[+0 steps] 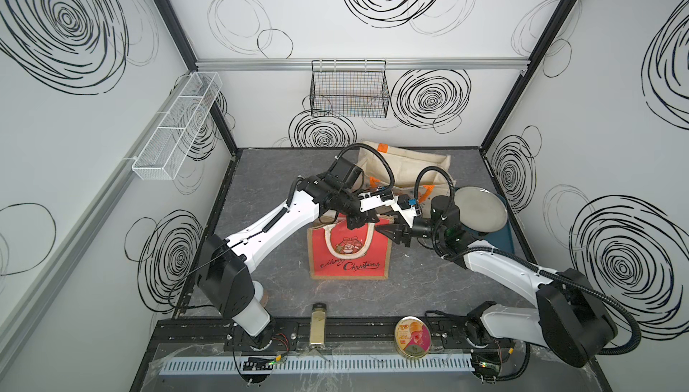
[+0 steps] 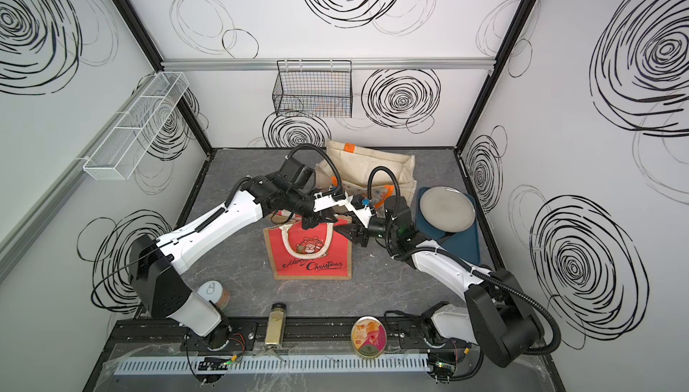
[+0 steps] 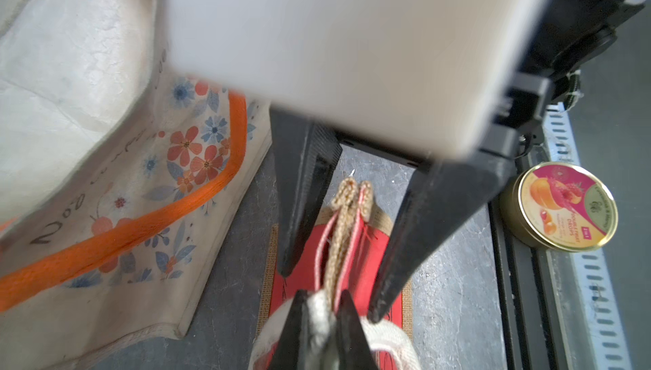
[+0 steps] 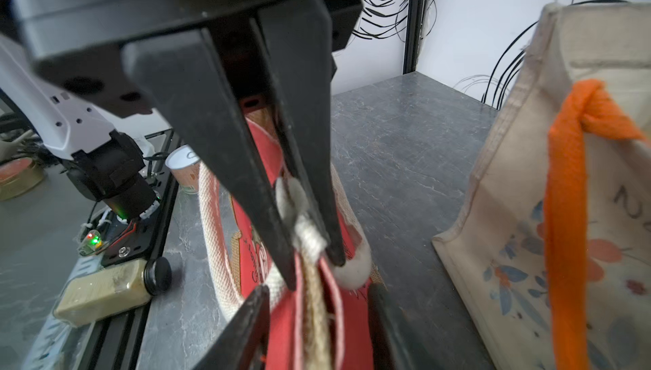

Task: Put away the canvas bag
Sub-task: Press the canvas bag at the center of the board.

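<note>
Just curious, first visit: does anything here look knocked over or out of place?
Yes: the spice jar lies on its side across the black rail at the front edge, and the candy tin rests on that rail too.

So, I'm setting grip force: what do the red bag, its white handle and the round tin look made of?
Red bag: matte woven cloth, likely jute; a coarse tan weave shows along its edges.
White handle: soft cotton-like webbing with a visible ribbed weave, squashed flat in the left end effector.
Round tin: probably metal, with a glossy printed lid and a shiny gold rim.
</note>
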